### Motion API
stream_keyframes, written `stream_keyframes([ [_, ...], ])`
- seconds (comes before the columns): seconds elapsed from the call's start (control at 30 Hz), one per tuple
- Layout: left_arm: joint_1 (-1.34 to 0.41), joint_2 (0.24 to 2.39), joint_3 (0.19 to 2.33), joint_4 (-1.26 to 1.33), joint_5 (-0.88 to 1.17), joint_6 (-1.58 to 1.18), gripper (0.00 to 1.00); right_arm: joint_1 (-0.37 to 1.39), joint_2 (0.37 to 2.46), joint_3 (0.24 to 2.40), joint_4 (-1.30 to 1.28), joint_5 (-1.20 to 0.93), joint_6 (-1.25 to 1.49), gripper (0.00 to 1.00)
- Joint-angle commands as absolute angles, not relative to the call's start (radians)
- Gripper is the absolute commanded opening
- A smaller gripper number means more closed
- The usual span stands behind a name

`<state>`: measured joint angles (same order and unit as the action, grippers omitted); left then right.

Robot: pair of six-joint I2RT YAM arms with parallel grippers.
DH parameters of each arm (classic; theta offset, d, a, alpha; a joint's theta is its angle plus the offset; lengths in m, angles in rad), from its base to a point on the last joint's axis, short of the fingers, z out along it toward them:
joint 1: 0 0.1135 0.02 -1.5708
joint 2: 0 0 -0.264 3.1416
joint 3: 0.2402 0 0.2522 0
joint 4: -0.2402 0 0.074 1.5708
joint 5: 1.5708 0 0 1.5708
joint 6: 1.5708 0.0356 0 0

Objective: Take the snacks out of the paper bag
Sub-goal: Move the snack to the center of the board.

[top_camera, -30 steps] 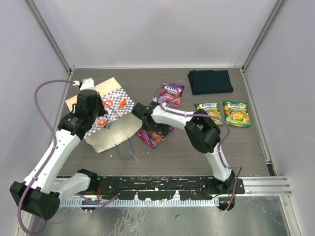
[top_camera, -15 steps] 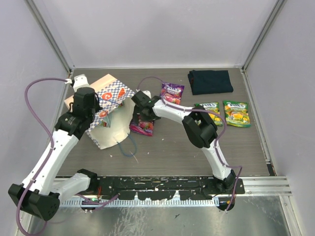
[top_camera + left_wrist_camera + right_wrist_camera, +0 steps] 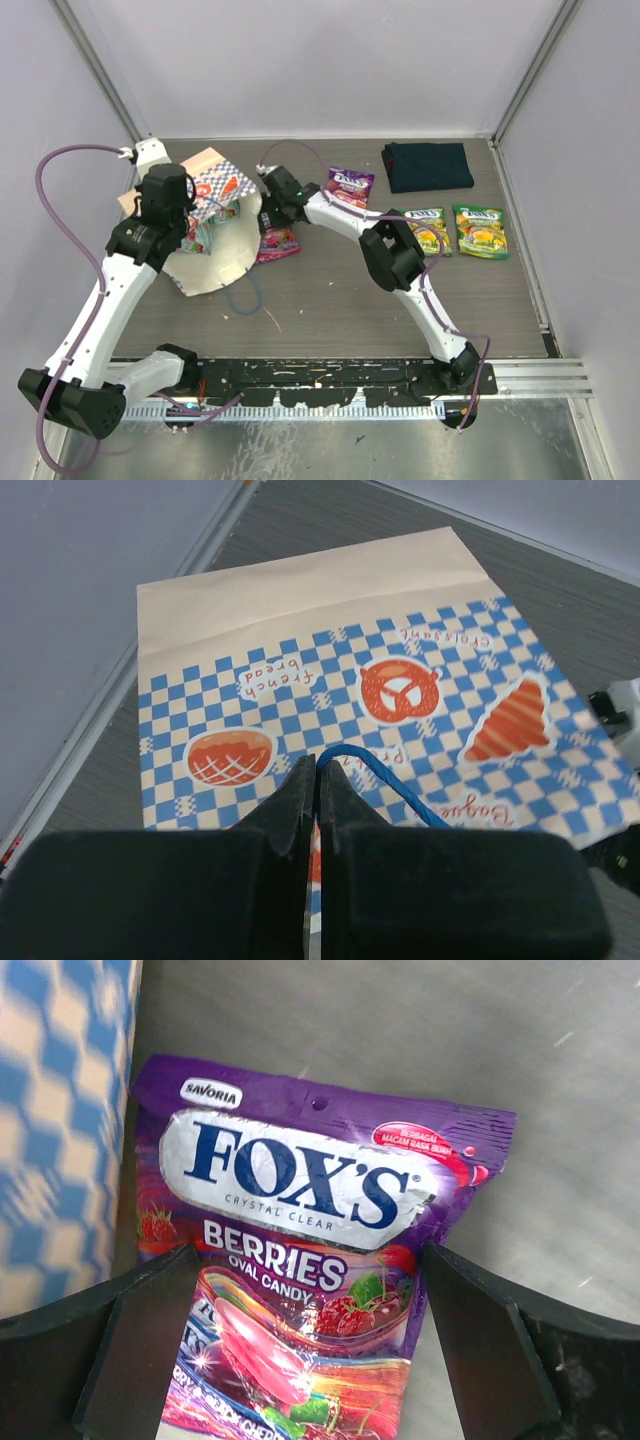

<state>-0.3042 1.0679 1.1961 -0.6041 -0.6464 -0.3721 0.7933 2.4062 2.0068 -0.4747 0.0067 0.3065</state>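
Note:
The paper bag (image 3: 222, 186) is tilted up at the left, its pale open mouth facing right. My left gripper (image 3: 197, 212) is shut on its blue cord handle (image 3: 375, 772); the checkered side (image 3: 300, 690) fills the left wrist view. My right gripper (image 3: 272, 214) stands open at the bag's mouth, straddling a purple berries snack packet (image 3: 300, 1250) that lies flat on the table (image 3: 330, 290) beside the bag's edge (image 3: 55, 1160). Its fingers (image 3: 478, 1350) stand apart from the packet's sides. Something colourful (image 3: 197, 238) shows inside the bag's mouth.
Another purple packet (image 3: 350, 187) lies behind the right arm. Two green packets (image 3: 425, 228) (image 3: 480, 230) lie side by side at the right. A dark navy folded cloth (image 3: 427, 165) sits at the back right. Walls close in the table's left, back and right.
The left arm has drawn the bag up and back to the left by its handle. The right gripper has moved left and back to the bag's mouth, and the purple packet under it has shifted the same way.

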Motion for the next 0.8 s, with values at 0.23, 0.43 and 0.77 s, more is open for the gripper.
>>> stream_keyframes([
  [0.23,-0.281,1.055,1.279,-0.632,-0.692,-0.342,0.0,0.632,2.555,2.218,-0.431,0.033,0.176,1.0],
  [0.43,-0.279,1.066,1.312,-0.646,-0.582,-0.336,0.0,0.582,2.602,2.383,-0.434,-0.035,0.161,1.0],
  [0.77,-0.279,1.071,1.344,-0.716,-0.477,-0.302,0.0,0.542,2.05,1.955,-0.113,-0.018,0.359,1.0],
])
